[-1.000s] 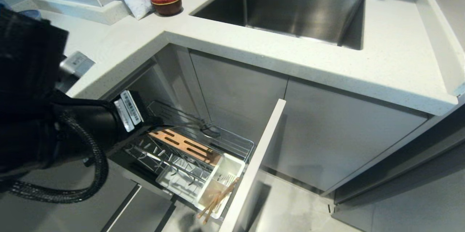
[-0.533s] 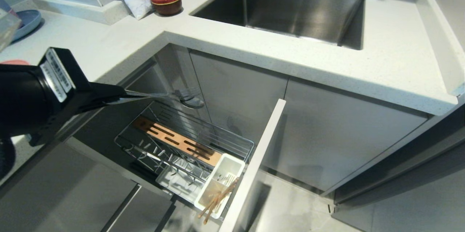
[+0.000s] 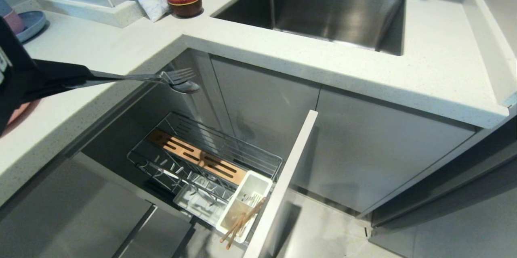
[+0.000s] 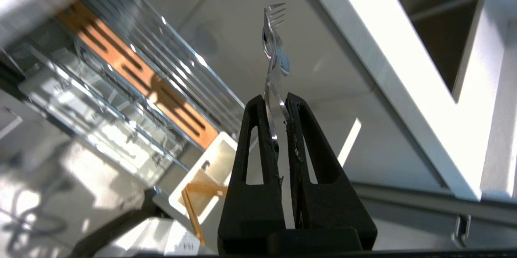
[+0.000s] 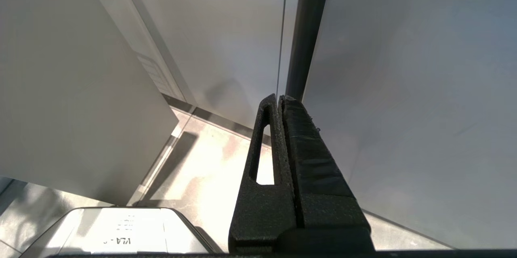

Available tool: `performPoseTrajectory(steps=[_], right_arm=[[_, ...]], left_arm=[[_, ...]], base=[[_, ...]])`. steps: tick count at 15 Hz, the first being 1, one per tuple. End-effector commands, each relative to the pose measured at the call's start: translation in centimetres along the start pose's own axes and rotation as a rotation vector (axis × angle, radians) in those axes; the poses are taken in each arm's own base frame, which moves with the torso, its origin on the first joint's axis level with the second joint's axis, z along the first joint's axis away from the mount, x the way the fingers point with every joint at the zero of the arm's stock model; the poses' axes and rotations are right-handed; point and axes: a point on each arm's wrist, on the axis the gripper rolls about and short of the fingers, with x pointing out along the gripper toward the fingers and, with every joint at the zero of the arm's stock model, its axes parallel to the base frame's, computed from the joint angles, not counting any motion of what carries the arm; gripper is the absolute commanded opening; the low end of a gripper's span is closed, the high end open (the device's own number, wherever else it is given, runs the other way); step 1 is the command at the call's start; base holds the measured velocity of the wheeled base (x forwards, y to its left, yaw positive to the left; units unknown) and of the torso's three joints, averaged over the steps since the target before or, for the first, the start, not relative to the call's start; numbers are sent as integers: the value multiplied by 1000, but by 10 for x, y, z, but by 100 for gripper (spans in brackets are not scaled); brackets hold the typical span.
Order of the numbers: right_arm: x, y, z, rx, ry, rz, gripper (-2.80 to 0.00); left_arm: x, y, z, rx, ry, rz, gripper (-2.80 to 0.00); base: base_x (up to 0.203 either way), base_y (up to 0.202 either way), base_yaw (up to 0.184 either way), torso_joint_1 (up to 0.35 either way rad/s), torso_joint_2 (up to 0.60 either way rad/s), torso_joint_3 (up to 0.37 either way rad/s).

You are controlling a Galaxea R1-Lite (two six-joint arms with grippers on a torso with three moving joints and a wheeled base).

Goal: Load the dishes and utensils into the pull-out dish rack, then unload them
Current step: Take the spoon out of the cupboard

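Likely a home kitchen — sink [image 3: 323,11], countertop [image 3: 282,60].

The left gripper [image 4: 278,102] has two matte black, wedge-shaped fingers [image 4: 252,145], each pierced by a long narrow slot, with rough, frayed inner pads. The fingers join a black base block. The right gripper [image 5: 279,98] is of identical black construction; one slot is visible. A pale label with dark print [image 5: 117,241] lies beneath it.
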Motion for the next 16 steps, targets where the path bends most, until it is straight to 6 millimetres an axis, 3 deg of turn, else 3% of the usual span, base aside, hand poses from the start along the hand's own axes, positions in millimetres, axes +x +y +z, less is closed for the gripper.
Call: performPoseTrajectory(steps=[1, 8, 12, 16], right_arm=[[0, 0, -1, 0, -2, 1, -280], [0, 0, -1, 0, -2, 1, -280], [0, 0, -1, 0, -2, -1, -280], [0, 0, -1, 0, -2, 0, -280]], left_arm=[[-9, 5, 12, -18, -61, 16, -280], [-34, 23, 45, -9, -303, 161, -280], [-47, 37, 51, -15, -422, 304, -280], [-44, 50, 52, -27, -500, 463, -280]], base=[[0, 0, 0, 0, 0, 0], [0, 0, 0, 0, 0, 0], [0, 0, 0, 0, 0, 0], [0, 0, 0, 0, 0, 0]])
